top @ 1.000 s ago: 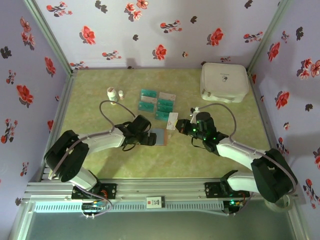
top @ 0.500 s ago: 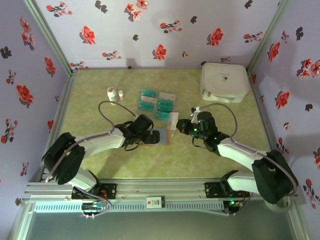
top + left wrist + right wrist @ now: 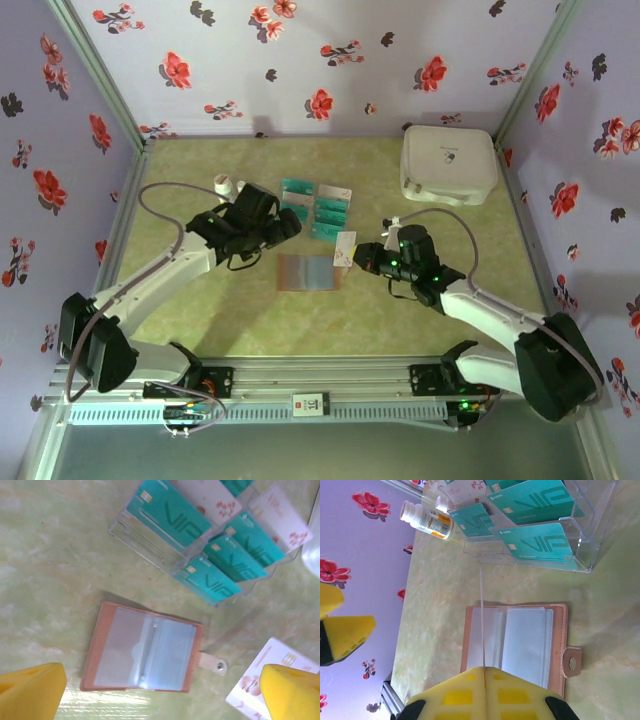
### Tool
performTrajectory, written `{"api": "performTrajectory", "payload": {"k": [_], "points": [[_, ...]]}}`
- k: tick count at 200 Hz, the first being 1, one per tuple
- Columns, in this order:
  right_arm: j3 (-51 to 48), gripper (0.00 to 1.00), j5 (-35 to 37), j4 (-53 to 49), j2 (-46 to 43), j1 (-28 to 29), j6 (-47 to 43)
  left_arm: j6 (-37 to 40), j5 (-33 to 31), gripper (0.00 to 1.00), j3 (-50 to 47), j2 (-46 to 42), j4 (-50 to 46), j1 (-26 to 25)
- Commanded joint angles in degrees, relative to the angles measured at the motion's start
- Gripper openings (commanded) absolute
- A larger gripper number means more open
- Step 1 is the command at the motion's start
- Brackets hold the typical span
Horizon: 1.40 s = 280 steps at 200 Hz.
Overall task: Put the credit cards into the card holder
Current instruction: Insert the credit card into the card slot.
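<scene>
The card holder (image 3: 307, 272) is reddish-brown with pale clear pockets. The credit cards (image 3: 172, 512) are teal with darker lettering, some white with red-orange blossoms. The tabletop (image 3: 350, 320) is mottled yellow-green; the walls (image 3: 300, 60) lilac, strewn with red and black flowers.

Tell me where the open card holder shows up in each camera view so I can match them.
Top external: card holder lies open at table centre, between the two arms.
Left wrist: card holder at lower centre, strap pointing right.
Right wrist: card holder just right of centre, strap at lower right.
Shared landmark: the teal cards, above it in every picture.
</scene>
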Motion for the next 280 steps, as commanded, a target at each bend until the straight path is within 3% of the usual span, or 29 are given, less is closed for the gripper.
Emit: {"api": "performTrajectory", "payload": {"k": [1, 45, 72, 129, 170, 184, 205, 235, 280], "points": [[-0.31, 0.0, 0.02, -2.97, -3.61, -0.18, 0.49, -9.76, 1.72, 1.0, 7.0, -0.44, -9.89, 1.35], [-0.68, 0.0, 1.49, -6.93, -6.33, -0.09, 1.73, -15.1, 1.18, 1.0, 27.6, 5.49, -25.11, 1.98], [-0.04, 0.0, 1.52, -8.59, -5.43, 0.0, 1.38, -15.6, 2.53, 1.0, 34.36, 8.23, -27.37, 2.5], [0.74, 0.0, 1.32, -7.36, -1.89, 0.0, 0.66, -17.2, 8.25, 1.0, 31.07, 9.02, -20.42, 3.73], [0.46, 0.0, 0.92, -6.28, -1.3, 0.0, 0.58, -17.39, 6.24, 1.0, 31.53, 7.79, -19.32, 4.36], [0.31, 0.0, 1.06, -5.8, -1.18, 0.0, 0.49, -16.03, 2.96, 1.0, 32.29, 7.59, -20.62, 3.85], [0.14, 0.0, 0.45, -4.06, -0.31, 0.0, 0.57, -13.87, 1.64, 1.0, 27.95, 7.15, -19.78, 3.55], [0.64, 0.0, -0.21, -0.91, 0.81, 0.09, 0.41, -8.99, 1.46, 1.0, 13.59, 4.54, -14.01, 4.74], [1.27, 0.0, 2.31, 1.41, 1.77, 2.53, -0.39, 5.71, 1.71, 1.0, -2.69, 0.74, -2.36, 5.36]]}}
